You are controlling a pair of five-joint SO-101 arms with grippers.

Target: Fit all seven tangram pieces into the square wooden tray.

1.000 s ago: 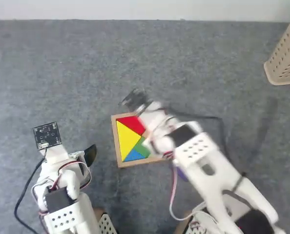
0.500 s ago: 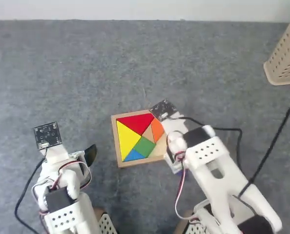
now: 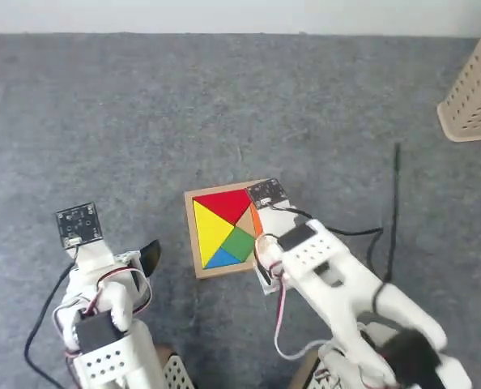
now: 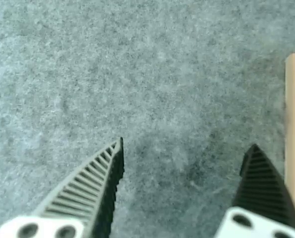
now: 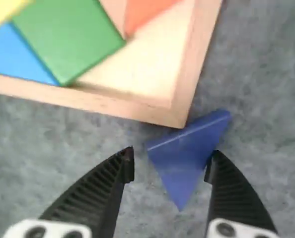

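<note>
Your right claw (image 5: pixel 171 157) stands open, its jaws either side of a dark blue triangle (image 5: pixel 184 148) lying on the grey desk (image 3: pixel 143 105), just beside a corner of the wooden tray (image 5: pixel 189 74). Red, yellow, green, light blue and orange pieces (image 3: pixel 212 231) sit inside the tray. Your left claw (image 4: pixel 186 146) hangs wide open over the desk beside the tray's edge.

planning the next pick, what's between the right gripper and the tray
A dark blue triangle, tipped at a slant on the carpet by the tray's corner, between the open right gripper's fingers; right wrist view shows it.
</note>
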